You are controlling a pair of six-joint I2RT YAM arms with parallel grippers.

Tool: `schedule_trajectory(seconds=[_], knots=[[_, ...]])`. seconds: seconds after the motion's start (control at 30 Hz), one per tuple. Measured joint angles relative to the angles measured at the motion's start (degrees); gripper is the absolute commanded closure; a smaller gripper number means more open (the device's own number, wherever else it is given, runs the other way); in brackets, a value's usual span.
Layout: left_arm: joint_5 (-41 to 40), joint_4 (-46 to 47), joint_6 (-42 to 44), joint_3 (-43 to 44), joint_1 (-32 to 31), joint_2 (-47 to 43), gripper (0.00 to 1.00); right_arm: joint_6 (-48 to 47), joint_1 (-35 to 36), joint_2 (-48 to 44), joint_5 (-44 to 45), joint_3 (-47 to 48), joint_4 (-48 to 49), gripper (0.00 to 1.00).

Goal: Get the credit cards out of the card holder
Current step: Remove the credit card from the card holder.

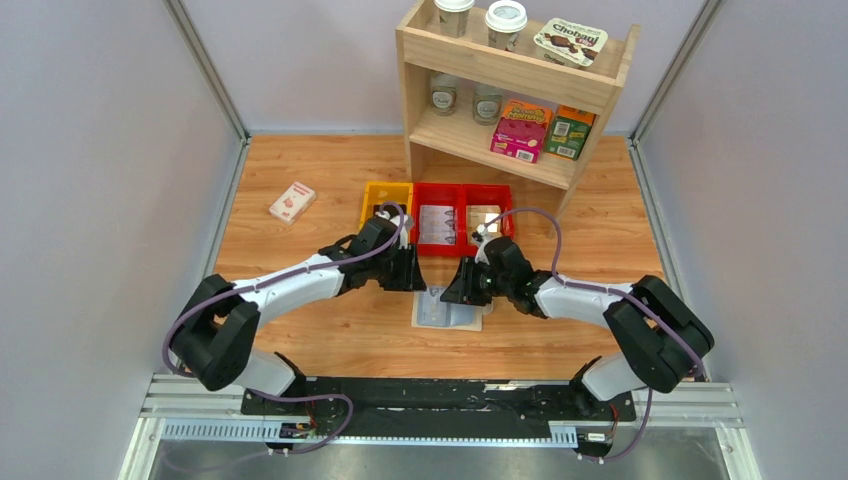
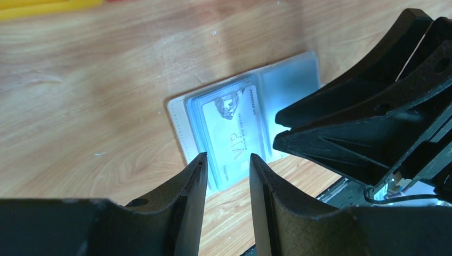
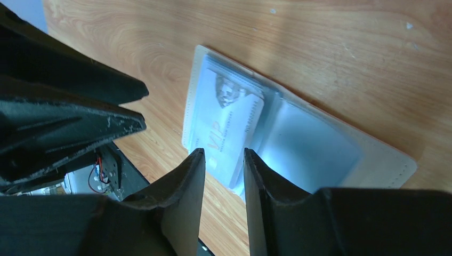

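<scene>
Lying open, the card holder (image 2: 290,80) shows a silver card (image 2: 234,128) (left hand (image 2: 228,156), right hand (image 3: 224,151): half-open, empty).

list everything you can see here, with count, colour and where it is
card holder: 1, cream with blue-grey lining, open flat on the table between the grippers
credit card: at least 1, silver-grey, in a holder pocket
yellow bin: 1, in front of the shelf
red bins: 2, right of the yellow one
small box: 1, white and red, table's far left
shelf: 1, light wood, back of table
cups: 2, white, top shelf
yoghurt pack: 1, top shelf right
jars: 2, lower shelf
cartons: 2, pink-orange and green, lower shelf
table: 1, wood
left gripper: black, open, over the card
right gripper: black, open, over the card
</scene>
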Motion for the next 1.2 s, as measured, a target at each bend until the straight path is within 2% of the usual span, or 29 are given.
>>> schedule_trajectory(seconds=[0.27,0.63,1.1,1.2], knots=[[2.47,1.66,-2.25,0.44,-1.79,6.75,0.59,2.08,-0.24,3.93,0.57,0.17,0.04,0.64],[2.43,1.05,-3.1,1.01,-1.81,10.27,0.66,2.51,-0.48,5.81,-0.52,1.07,0.5,0.64],[1.49,-0.7,-3.21,2.45,-1.68,11.58,0.85,2.51,-0.81,5.53,-2.64,1.05,2.38,0.67],[1.53,-1.03,-3.28,2.47,-1.64,11.8,0.93,2.51,-0.85,3.89,-2.78,0.33,3.69,0.68]])
